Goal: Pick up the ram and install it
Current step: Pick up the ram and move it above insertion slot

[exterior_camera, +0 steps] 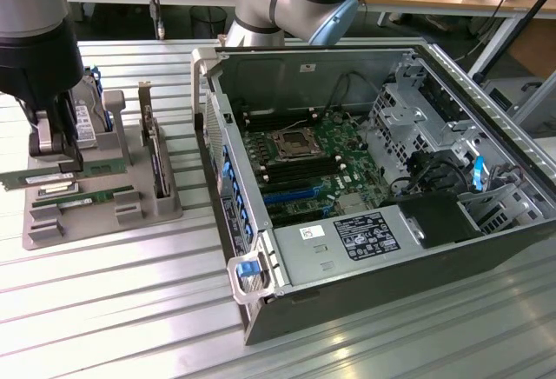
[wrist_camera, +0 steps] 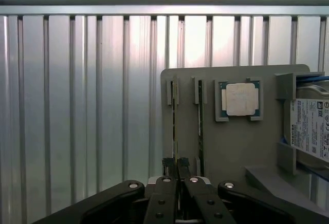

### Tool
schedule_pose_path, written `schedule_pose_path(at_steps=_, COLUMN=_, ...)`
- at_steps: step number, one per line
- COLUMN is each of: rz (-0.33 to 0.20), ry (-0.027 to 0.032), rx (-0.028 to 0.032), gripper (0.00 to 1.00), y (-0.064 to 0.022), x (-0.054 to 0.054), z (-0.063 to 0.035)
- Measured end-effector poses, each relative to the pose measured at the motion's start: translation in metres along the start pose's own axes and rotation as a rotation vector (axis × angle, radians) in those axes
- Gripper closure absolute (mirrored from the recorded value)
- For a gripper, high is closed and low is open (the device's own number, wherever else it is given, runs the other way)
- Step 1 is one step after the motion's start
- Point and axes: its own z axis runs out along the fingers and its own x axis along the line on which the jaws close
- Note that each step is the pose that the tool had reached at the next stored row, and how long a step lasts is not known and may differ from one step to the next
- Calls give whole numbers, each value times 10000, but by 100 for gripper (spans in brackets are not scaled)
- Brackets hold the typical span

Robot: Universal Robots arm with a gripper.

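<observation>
The claw (wrist_camera: pixel 176 163) is seen low over the grey tray (wrist_camera: pixel 231 152). Its fingers are set close together with only a narrow gap between them. The ram (wrist_camera: pixel 175 126) is caught edge-on in that gap. Pads appear pressed to both faces, so the stick is judged to be gripped. It is lifted: it is held on its long edge above the slot nearest the tray's outer border, its far end clear of the holder at the tray's end.

A second stick (wrist_camera: pixel 200 126) is parked in the next slot inward on the tray, lower than the held one. Further in across the tray, the CPU (wrist_camera: pixel 240 99) lies flat in its recess. At the tray's opposite border, the hard drive (wrist_camera: pixel 308 129) is racked.

Now the risks, as judged from here. The board is thin and held only by its faces. If the hold is off-centre along its length, which cannot be told, the stick could tip as it is carried. A weak pinch could also let the ram slip on the way off the tray.
</observation>
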Motion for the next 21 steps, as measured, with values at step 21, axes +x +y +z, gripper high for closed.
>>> schedule_pose_path(at_steps=21, rz=0, ry=0, rx=1, gripper=88, y=8, x=3, z=-91)
